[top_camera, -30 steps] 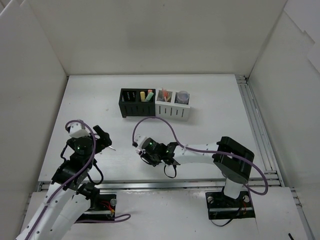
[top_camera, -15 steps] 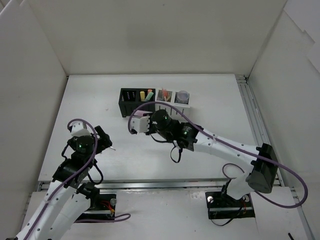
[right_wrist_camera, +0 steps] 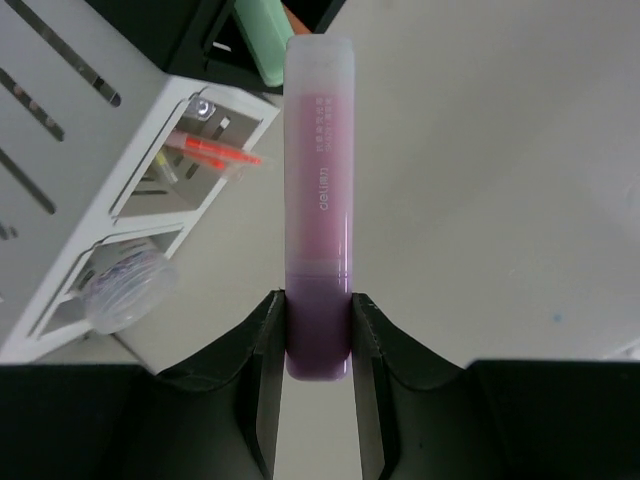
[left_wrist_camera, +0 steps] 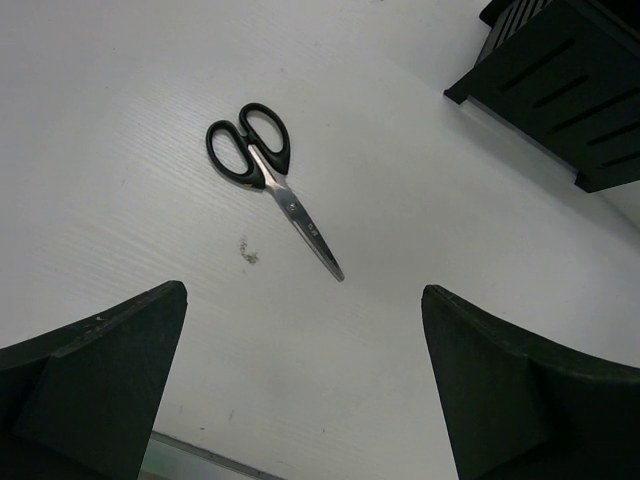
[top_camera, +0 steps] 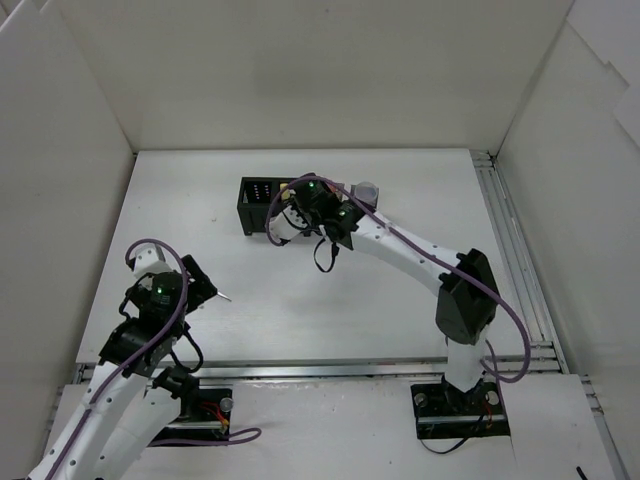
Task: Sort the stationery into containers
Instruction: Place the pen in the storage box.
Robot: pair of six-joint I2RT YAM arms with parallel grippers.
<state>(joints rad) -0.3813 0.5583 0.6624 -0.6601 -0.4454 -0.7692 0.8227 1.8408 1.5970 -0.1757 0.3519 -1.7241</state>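
Note:
My right gripper (right_wrist_camera: 318, 330) is shut on the lower end of a pink-purple marker (right_wrist_camera: 318, 190) and holds it upright above the containers. In the top view this gripper (top_camera: 298, 210) hovers where the black organiser (top_camera: 255, 215) meets the white one. The marker's tip is close to the black organiser's (right_wrist_camera: 200, 30) compartment with a green marker (right_wrist_camera: 265, 40). The white organiser (right_wrist_camera: 90, 160) holds thin orange pens (right_wrist_camera: 215, 150) and a clear round plastic tub. My left gripper (left_wrist_camera: 302, 295) is open and empty above the table, at the front left in the top view (top_camera: 197, 285).
Black-handled scissors (left_wrist_camera: 270, 185) lie on the table ahead of my left gripper; only their tip (top_camera: 226, 296) shows in the top view. The black organiser's corner (left_wrist_camera: 560, 90) is beyond them. White walls enclose the table on three sides.
My right arm has carried the pink-purple marker from the front middle of the table up and back to above the organisers. My left arm has pulled back slightly toward the near edge.

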